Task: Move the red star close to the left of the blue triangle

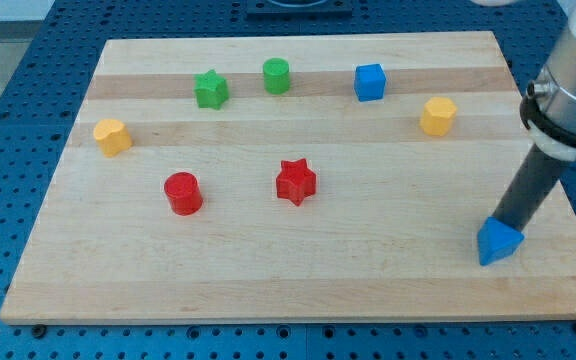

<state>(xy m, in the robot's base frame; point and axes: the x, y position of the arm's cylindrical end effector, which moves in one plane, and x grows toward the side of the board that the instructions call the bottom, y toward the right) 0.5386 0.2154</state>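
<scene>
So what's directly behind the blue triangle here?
The dark rod comes down right behind the blue triangle, at the view's lower right. My tip is covered by the block, so contact cannot be confirmed. Beneath it only the wooden board shows. The red star sits near the view's middle.

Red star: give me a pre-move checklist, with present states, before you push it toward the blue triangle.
1. Red star in plain view, near the board's middle: ok.
2. Blue triangle located, near the view's bottom right: ok.
3. My tip placed at the star's left to push it rightward: not ok; it is at the triangle, far to the star's right.
4. Tip clear of the triangle: cannot tell; the rod's end meets the triangle's top edge in this view.
5. Path from star to triangle free of blocks: ok; the red cylinder lies on the star's left.
6. Star close to the triangle's left: not ok.
</scene>
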